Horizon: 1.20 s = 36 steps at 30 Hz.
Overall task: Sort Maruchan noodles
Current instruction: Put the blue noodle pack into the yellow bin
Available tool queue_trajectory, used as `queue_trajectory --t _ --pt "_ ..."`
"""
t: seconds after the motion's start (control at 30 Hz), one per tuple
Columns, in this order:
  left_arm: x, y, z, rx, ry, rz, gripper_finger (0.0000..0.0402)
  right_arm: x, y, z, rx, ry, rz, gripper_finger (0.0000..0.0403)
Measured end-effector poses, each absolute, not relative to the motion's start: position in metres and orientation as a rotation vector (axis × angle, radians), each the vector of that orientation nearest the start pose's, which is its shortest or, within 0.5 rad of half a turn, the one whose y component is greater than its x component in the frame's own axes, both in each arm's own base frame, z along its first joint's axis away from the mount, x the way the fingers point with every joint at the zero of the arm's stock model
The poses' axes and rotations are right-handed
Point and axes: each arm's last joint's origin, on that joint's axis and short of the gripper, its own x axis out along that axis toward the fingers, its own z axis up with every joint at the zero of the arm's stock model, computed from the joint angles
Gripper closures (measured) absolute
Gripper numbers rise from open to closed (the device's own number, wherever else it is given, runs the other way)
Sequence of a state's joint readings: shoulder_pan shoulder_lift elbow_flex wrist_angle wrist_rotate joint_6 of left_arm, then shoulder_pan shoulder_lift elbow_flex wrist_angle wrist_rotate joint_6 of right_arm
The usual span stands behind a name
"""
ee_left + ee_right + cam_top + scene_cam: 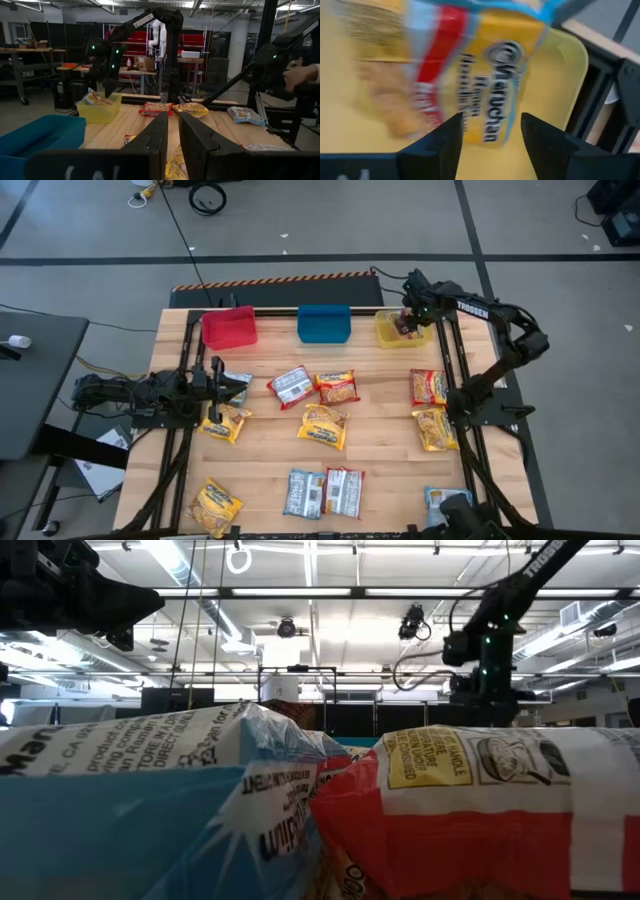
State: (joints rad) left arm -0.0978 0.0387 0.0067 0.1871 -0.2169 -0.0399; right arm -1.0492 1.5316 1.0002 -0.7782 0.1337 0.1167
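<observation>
While poised over the yellow bin (404, 330) at the table's far right corner, right gripper (408, 317) with fingers apart, a yellow noodle packet (485, 75) lying loose in the bin just beyond the fingertips, clamped on nothing. Next yellow packets (436, 429) flat on the wood along the right edge, near that arm's base, long axis roughly along the table's depth, so probably within easy reach. Left gripper (213, 383) waiting raised at the left side beside another yellow packet (224, 421), fingers (150, 145) nearly together, holding nothing.
</observation>
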Motion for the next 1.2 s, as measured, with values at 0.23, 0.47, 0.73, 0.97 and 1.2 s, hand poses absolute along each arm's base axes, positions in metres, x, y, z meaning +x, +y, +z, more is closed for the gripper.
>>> queue_trajectory --t 0.23,0.47,0.73,0.97,1.2 --pt "0.098 -0.003 0.181 -0.064 -0.156 0.116 0.0349 0.128 -0.252 0.193 0.71 1.058 -1.021 0.0218" --pt "0.098 -0.003 0.181 -0.064 -0.155 0.115 0.0349 0.13 -0.254 0.184 0.778 1.028 -0.892 0.022" --pt "0.098 -0.003 0.181 -0.064 -0.155 0.116 0.0349 0.139 -0.252 0.17 0.795 0.942 -0.839 0.0221" --pt "0.098 -0.003 0.181 -0.064 -0.155 0.116 0.0349 0.138 -0.25 0.162 0.846 0.884 -0.864 0.0283" --pt "0.098 -0.003 0.181 -0.064 -0.155 0.116 0.0349 0.14 -0.246 0.17 0.839 0.907 -0.914 0.0393"
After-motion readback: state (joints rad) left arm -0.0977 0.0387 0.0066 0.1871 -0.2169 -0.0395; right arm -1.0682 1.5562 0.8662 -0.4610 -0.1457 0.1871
